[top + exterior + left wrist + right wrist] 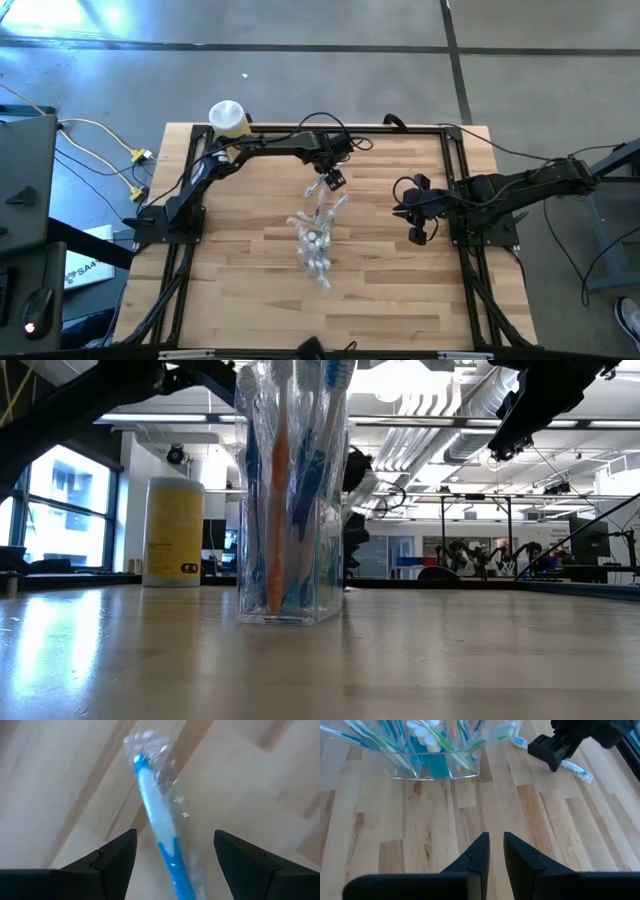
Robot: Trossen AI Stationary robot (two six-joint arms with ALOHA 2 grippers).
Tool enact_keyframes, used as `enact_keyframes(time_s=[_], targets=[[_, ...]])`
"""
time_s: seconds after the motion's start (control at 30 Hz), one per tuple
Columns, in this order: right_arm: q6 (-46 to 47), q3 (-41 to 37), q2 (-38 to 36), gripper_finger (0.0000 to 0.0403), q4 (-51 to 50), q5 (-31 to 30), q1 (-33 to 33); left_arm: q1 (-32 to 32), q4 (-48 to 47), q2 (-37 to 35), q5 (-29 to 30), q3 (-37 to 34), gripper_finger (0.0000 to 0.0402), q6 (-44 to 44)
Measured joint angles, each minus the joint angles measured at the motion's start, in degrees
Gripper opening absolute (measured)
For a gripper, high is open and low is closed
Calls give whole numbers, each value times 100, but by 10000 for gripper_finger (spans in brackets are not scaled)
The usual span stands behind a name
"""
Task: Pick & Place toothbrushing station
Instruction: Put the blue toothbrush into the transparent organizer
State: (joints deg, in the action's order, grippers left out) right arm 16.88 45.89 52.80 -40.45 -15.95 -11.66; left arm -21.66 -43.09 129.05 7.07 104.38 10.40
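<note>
A clear plastic cup (315,248) stands upright on the wooden table (400,300), packed with wrapped toothbrushes (285,470) and teal white-capped tubes (427,740). Beyond the cup, a blue-and-white toothbrush in a clear wrapper (152,815) lies flat on the table by itself, also visible in the right wrist view (577,769). My left gripper (175,835) hangs open just above it, pointing steeply down, with one finger on either side of the brush. My right gripper (496,845) waits slightly open over the table's right part (418,228), holding nothing.
A yellow bottle with a white cap (228,117) stands at the table's far left corner and shows behind the cup in the low view (173,532). Black frame rails (300,128) run along the table's edges. Bare wood lies near the front edge.
</note>
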Motion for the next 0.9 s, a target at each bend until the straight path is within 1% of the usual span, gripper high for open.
enact_keyframes(time_s=[0.13, 0.23, 0.3, 0.37, 0.47, 0.63, 0.67, 0.83, 0.9], targets=[[1, 0, 0, 48, -2, 1, -2, -150, -207, 29, 182, 2, 260, 381], [0, 0, 0, 48, -1, 1, -57, -270, -365, 29, -65, 2, 255, 527], [1, 0, 0, 48, 2, 0, -148, -307, -446, 50, -227, 10, 243, 538], [1, 0, 0, 48, 17, 1, -246, -325, -562, 53, -273, 17, 221, 541], [1, 0, 0, 48, 43, -39, -391, -312, -680, 53, -367, 17, 168, 583], [112, 0, 0, 48, 58, -106, -612, -312, -945, 53, -401, 17, 39, 573], [131, 0, 0, 48, 64, -110, -656, -311, -963, 53, -441, 17, 25, 466], [232, 0, 0, 48, 90, -223, -911, -290, -1029, 53, -480, 23, 25, 253], [296, 0, 0, 47, 92, -242, -1017, -273, -1444, 55, -412, 155, 25, 164]])
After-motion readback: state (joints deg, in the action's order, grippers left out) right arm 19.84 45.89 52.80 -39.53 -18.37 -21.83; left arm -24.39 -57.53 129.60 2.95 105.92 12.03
